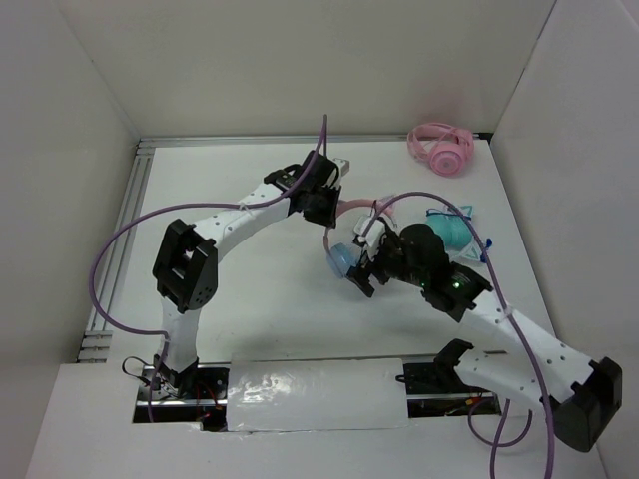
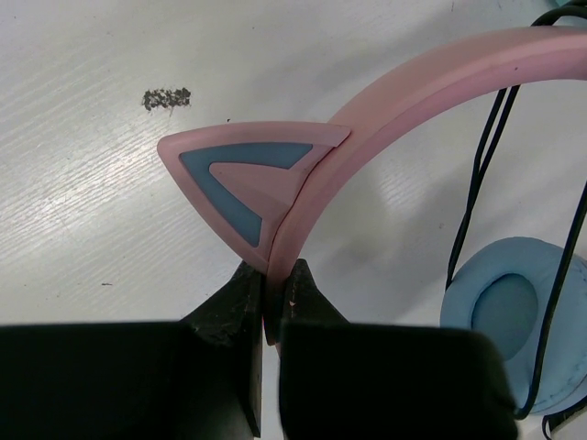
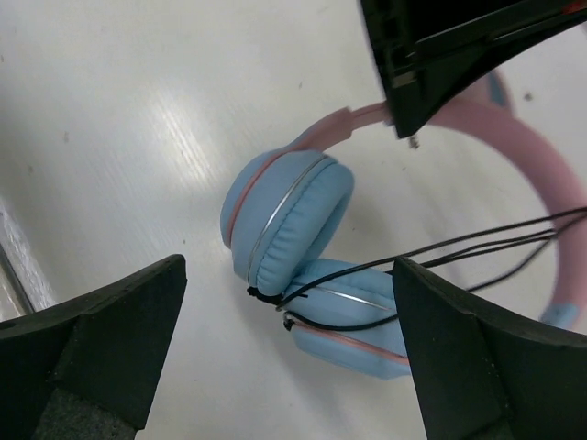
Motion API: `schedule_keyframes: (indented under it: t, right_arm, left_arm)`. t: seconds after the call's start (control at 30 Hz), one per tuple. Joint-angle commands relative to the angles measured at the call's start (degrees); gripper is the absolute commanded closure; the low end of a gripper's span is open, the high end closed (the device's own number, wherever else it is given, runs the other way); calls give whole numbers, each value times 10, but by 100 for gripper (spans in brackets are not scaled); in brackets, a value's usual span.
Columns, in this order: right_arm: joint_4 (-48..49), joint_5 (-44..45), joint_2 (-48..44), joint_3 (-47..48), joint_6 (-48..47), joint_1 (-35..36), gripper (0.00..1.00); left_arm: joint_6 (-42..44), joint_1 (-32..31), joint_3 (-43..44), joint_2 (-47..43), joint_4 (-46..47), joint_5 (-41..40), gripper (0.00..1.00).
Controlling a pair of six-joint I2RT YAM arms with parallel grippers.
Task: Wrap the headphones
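Overhead camera: the headphones [image 1: 340,259] sit mid-table [image 1: 250,299], between my two arms. The left gripper [image 1: 321,200] reaches in from the upper left and meets the pink headband [image 1: 355,207]. The right gripper [image 1: 361,271] hovers just right of their lower end. An all-pink pair [image 1: 439,150] lies in the upper right corner and a teal pair [image 1: 454,230] right of centre, both apart from the work.

Left wrist camera: my jaws are clamped on the band's edge at bottom centre, directly under the cat ear [image 2: 243,179]. The band arcs away to the upper right. The thin black cable [image 2: 477,202] drops in strands toward a blue ear cup [image 2: 509,312] at lower right.

Right wrist camera: the jaws stand wide apart and hold nothing, one finger at lower left, the other at lower right. Both cups lie folded together at centre, just beyond the gap. Their stack slants from upper left to lower right. The cable leaves the cups' junction and runs toward the right edge, passing just above the right finger.

I judge the right arm the nearer one for catching the cable. The strands lie right of my jaw centre and run almost across the frame.
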Motion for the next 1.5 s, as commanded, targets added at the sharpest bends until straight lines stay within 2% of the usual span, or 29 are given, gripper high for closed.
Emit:
schedule_keyframes:
  t: [0.0, 0.03, 0.07, 0.1, 0.13, 0.17, 0.23, 0.3, 0.33, 0.43, 0.53, 0.7, 0.9, 1.03, 1.27, 1.4, 1.47]
  right_arm:
    - [55, 37, -70, -2, 56, 5, 0]
    - [63, 65, -106, 4, 103, 3, 0]
    - [63, 66, -106, 4, 104, 3, 0]
    - [64, 108, -115, 7, 121, 4, 0]
    - [73, 148, -134, 17, 181, 4, 0]
    - [73, 233, -140, 26, 206, 4, 0]
    - [28, 328, -143, 71, 318, 3, 0]
    - [-51, 437, -135, 126, 375, 3, 0]
    - [-78, 468, -127, 140, 430, 3, 0]
    - [-155, 565, -127, 163, 520, 3, 0]
    - [-190, 585, -151, 163, 553, 3, 0]
    - [-189, 561, -207, 150, 554, 2, 0]
    - [-204, 560, -232, 152, 560, 1, 0]
    - [-211, 550, -225, 151, 556, -1, 0]
    - [-216, 538, -221, 150, 556, -2, 0]
    - [-216, 542, -225, 148, 556, -2, 0]
    - [-217, 545, -226, 147, 558, -2, 0]
  left_arm:
    - [-9, -6, 26, -22, 38, 28, 100]
    - [-9, -9, 30, -18, 36, 25, 100]
    - [-9, -12, 30, -18, 36, 25, 100]
    - [-9, -14, 29, -17, 37, 24, 100]
    - [-8, -18, 28, -16, 39, 23, 100]
    - [-9, -24, 28, -13, 40, 24, 100]
    - [-5, -35, 34, -7, 43, 34, 100]
    - [-3, -50, 47, 6, 42, 35, 100]
    - [-2, -56, 52, 9, 40, 34, 100]
    - [16, -92, 67, 31, 49, 46, 100]
    - [42, -127, 99, 68, 53, 55, 100]
    - [86, -173, 169, 128, 46, 96, 100]
    - [132, -225, 272, 223, 34, 118, 100]
    - [145, -241, 325, 261, 42, 133, 100]
    - [146, -248, 353, 299, 68, 139, 100]
    - [147, -252, 347, 303, 70, 126, 70]
    - [145, -252, 345, 301, 73, 126, 63]
